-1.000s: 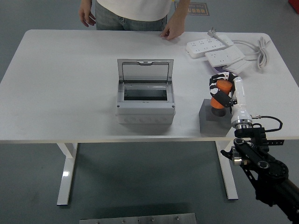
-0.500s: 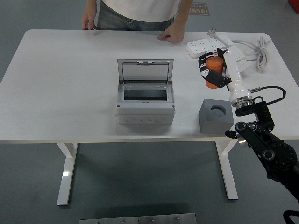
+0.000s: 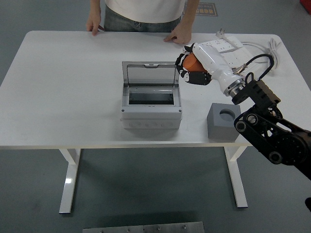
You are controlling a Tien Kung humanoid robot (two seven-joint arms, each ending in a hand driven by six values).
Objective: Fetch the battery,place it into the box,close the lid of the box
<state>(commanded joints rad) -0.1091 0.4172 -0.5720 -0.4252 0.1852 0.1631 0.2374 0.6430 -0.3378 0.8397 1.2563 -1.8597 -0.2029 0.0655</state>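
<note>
The right hand (image 3: 193,70) is clamped on the orange battery (image 3: 192,61), lifted clear of its grey holder (image 3: 224,122) and just right of the open box (image 3: 151,99) (placing and lid-closing remain).

Battery (image 3: 191,61): mostly covered by right hand (image 3: 193,68); only orange patch shows.
Person (image 3: 146,10): cut off by top edge above torso.
Power strips (image 3: 221,46): partly behind right hand's forearm.
Box (image 3: 151,103) interior: floor not discernible.
</note>
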